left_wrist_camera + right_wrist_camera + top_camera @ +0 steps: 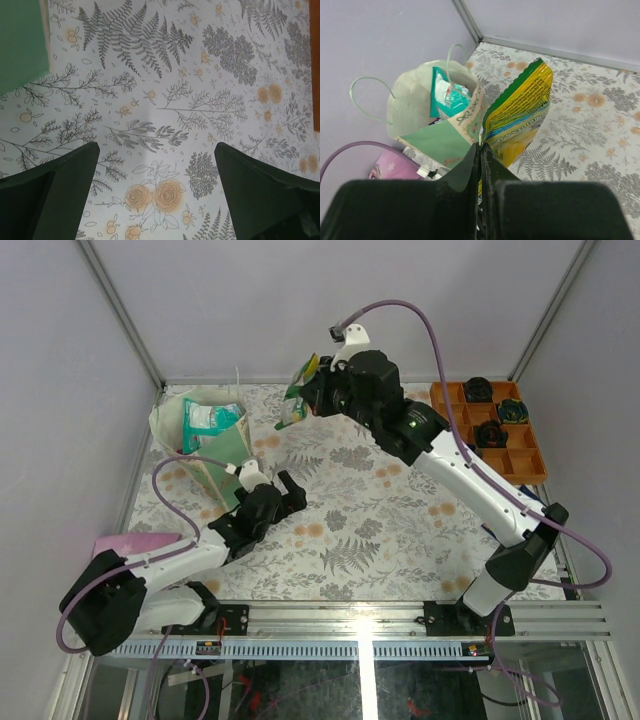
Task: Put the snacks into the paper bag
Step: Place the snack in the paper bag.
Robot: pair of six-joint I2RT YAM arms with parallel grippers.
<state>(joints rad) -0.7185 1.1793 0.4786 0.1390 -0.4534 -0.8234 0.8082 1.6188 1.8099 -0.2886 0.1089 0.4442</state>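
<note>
Closest, the right gripper in its wrist view was clamped on a yellow-green snack packet, aloft beside the paper bag. The overhead view showed the left gripper near the bag; its wrist view showed fingers spread wide over floral tablecloth.

Free passage over the worktop centre and along its near edge. Blocked at the far-left corner by the paper bag, open only from above through its mouth. Blocked along the right edge by the orange tray. Crowded beside the bag by the spread left hand, and higher up by the right hand clamped on a yellow-green packet.
</note>
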